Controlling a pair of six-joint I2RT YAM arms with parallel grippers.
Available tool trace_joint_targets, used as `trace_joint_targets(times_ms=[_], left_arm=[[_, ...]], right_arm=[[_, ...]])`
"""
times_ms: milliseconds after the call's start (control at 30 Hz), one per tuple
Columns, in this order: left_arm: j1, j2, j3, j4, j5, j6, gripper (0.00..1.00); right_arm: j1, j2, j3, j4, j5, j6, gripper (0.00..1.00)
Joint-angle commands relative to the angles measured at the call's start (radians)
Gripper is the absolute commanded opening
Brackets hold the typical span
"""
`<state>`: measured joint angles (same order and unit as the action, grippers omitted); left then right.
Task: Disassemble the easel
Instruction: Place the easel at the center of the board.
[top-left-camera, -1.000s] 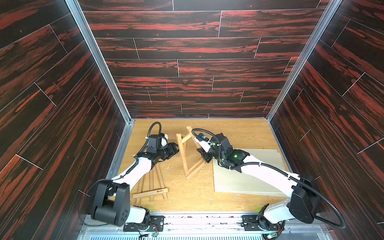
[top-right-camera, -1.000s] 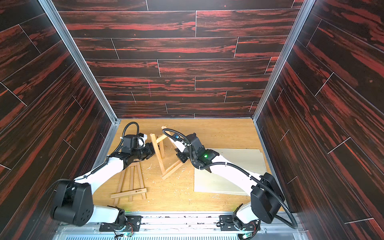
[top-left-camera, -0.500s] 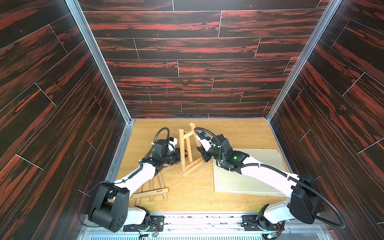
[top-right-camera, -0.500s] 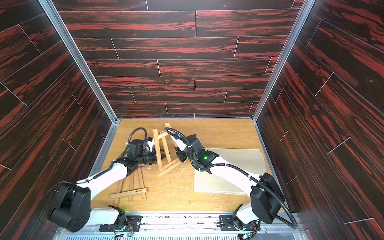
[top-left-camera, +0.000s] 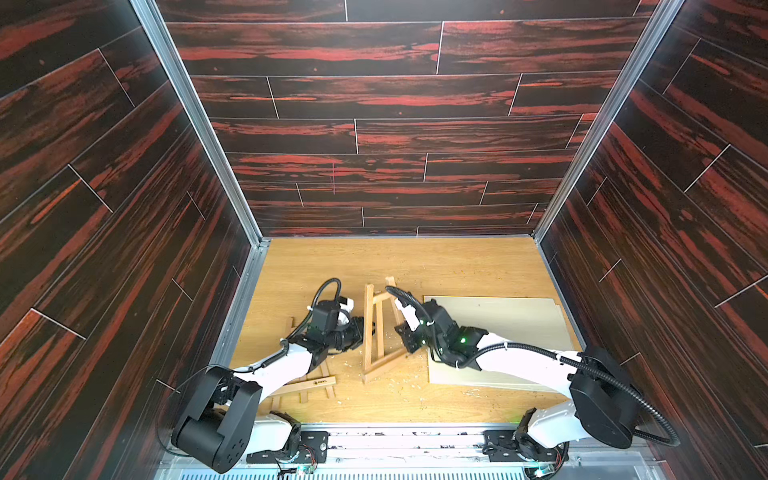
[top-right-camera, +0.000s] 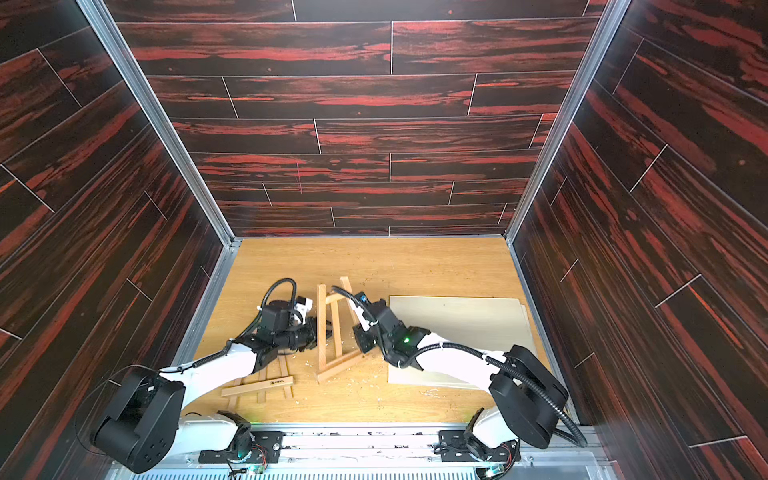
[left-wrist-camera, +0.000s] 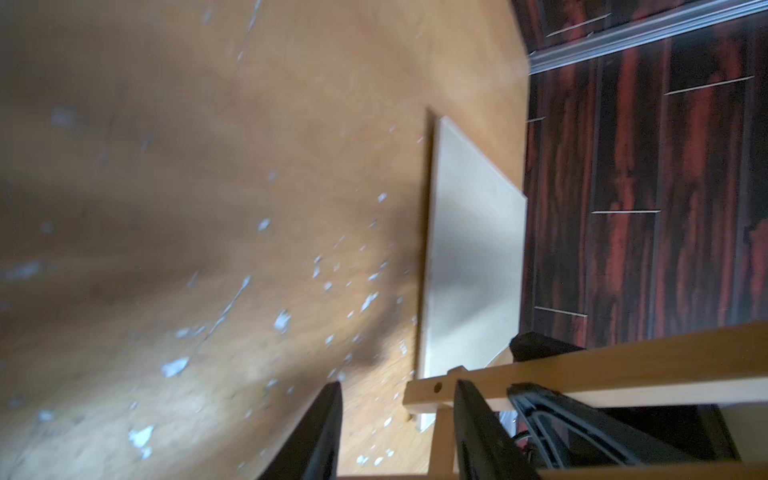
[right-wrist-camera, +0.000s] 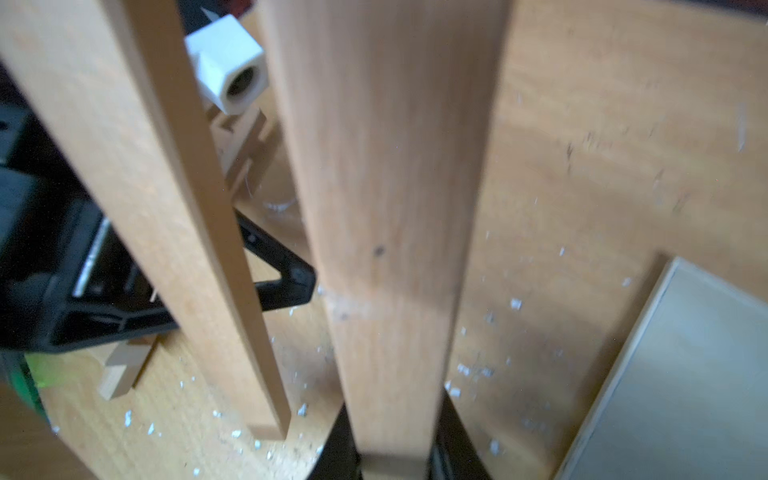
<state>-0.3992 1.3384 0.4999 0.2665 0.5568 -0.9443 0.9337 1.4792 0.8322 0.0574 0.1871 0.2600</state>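
Note:
The easel's A-shaped wooden frame (top-left-camera: 372, 332) (top-right-camera: 328, 332) stands tilted on the wooden floor in both top views. My right gripper (top-left-camera: 403, 334) (right-wrist-camera: 395, 453) is shut on the frame's right leg (right-wrist-camera: 386, 208). My left gripper (top-left-camera: 360, 332) (left-wrist-camera: 399, 432) is open at the frame's left leg (top-left-camera: 368, 316). A thin slat (left-wrist-camera: 442, 440) runs between its fingers, close to one finger (left-wrist-camera: 478, 432), with a gap to the other. A separate easel piece (top-left-camera: 309, 384), several joined slats, lies flat under my left arm.
A pale flat board (top-left-camera: 498, 332) (left-wrist-camera: 469, 249) lies on the floor under my right arm. Small white chips (top-left-camera: 399, 376) litter the floor around the frame. Dark wood-pattern walls (top-left-camera: 395, 124) close in the back and both sides.
The frame has swung from slanted to nearly straight in my right gripper. My left gripper has moved right, up to the frame's left leg, and its jaws have narrowed a little.

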Motion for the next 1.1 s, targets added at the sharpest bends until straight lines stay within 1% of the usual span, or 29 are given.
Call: trace_joint_targets(times_ms=[0, 167, 300, 400, 500, 567, 700, 800, 900, 1067], left_arm=[[-0.013, 0.004, -0.024, 0.036, 0.002, -0.003, 0.48], [-0.013, -0.002, -0.022, -0.060, -0.049, 0.039, 0.48], [-0.012, -0.040, -0.024, -0.153, -0.131, 0.055, 0.49], [-0.003, -0.121, -0.024, -0.245, -0.221, 0.063, 0.54], [0.010, -0.222, -0.007, -0.373, -0.331, 0.074, 0.61], [0.014, -0.285, 0.010, -0.451, -0.405, 0.088, 0.63], [0.026, -0.388, 0.035, -0.549, -0.507, 0.126, 0.67], [0.040, -0.439, 0.058, -0.609, -0.545, 0.157, 0.72], [0.058, -0.462, 0.070, -0.640, -0.550, 0.178, 0.76], [0.074, -0.472, 0.077, -0.650, -0.547, 0.192, 0.78]], right_arm=[[0.004, 0.001, -0.006, 0.071, 0.065, 0.101, 0.23], [0.005, 0.041, -0.013, 0.069, 0.090, 0.138, 0.23], [0.005, 0.075, -0.007, 0.065, 0.099, 0.158, 0.23], [0.005, 0.102, 0.011, 0.049, 0.098, 0.167, 0.23], [0.005, 0.134, 0.047, 0.013, 0.093, 0.169, 0.23], [0.006, 0.159, 0.076, -0.017, 0.087, 0.174, 0.23], [0.005, 0.199, 0.119, -0.065, 0.061, 0.194, 0.23], [0.007, 0.225, 0.144, -0.107, 0.043, 0.211, 0.23], [0.010, 0.255, 0.170, -0.151, 0.023, 0.224, 0.23], [0.026, 0.312, 0.218, -0.227, -0.003, 0.240, 0.23]])
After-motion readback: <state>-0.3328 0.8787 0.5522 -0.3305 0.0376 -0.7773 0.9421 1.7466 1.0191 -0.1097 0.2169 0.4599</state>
